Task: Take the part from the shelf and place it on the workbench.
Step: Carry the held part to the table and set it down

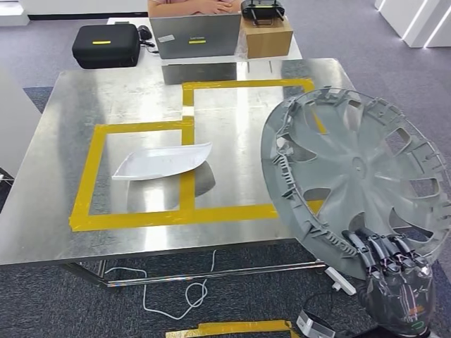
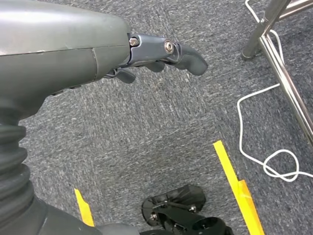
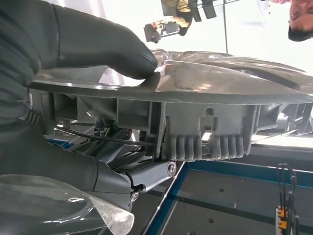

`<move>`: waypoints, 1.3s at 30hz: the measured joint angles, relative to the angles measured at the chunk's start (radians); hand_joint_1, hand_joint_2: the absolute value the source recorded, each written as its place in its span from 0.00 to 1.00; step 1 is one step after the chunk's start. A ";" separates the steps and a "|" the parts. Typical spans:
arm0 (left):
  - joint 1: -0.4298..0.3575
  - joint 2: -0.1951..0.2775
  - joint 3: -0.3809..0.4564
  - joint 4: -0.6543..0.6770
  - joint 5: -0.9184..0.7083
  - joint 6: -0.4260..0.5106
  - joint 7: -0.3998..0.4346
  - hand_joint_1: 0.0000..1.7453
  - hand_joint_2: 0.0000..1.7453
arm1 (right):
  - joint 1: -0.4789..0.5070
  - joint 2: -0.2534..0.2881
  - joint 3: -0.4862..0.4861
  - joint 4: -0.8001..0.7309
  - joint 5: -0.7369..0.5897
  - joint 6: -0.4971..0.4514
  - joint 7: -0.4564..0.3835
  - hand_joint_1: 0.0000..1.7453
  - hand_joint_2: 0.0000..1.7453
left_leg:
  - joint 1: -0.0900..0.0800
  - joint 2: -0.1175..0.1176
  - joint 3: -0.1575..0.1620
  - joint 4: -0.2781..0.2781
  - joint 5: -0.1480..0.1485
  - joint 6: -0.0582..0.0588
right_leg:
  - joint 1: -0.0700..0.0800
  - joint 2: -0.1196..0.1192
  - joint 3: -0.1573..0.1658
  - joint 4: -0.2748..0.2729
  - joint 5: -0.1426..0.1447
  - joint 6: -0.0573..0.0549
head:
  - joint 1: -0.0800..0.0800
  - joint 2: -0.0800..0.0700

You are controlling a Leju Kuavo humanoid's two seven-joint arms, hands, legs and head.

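Head view: my right hand [image 1: 396, 271] grips the lower rim of a grey plastic wheel cover [image 1: 357, 169], its dark fingers [image 1: 378, 248] curled over the edge. I hold the cover tilted, its ribbed inner side toward the camera, above the right edge of the metal workbench [image 1: 58, 176] and partly over the carpet beside it. Yellow tape [image 1: 187, 215] marks two adjoining rectangles on the bench top. A white curved part [image 1: 162, 160] lies across the tape line shared by the two rectangles. Behind the bench I see a black case [image 1: 106, 44], a grey laptop [image 1: 194, 35] and a cardboard box [image 1: 268, 35] carrying a black controller [image 1: 262, 10]; a person's forearms [image 1: 194, 6] rest behind the laptop. A white cable [image 1: 180, 292] loops on the carpet under the bench.

Right wrist view: my thumb [image 3: 110, 49] presses on one face of the cover's rim, and the fingers [image 3: 147, 174] close on the clip side.

Left wrist view: my left hand [image 2: 155, 54] hangs above grey carpet, holding nothing, its fingers loosely extended. A bench leg [image 2: 284, 73] and a yellow tape strip [image 2: 238, 188] lie near.
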 joint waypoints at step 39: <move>-0.004 -0.127 0.254 -0.079 -0.209 -0.140 -0.042 0.00 1.00 | -0.007 -0.037 -0.082 0.157 -0.241 0.284 0.275 1.00 1.00 | 0.004 0.000 0.003 -0.001 0.000 -0.001 | 0.003 0.000 0.002 0.000 -0.002 0.007 | 0.000 0.000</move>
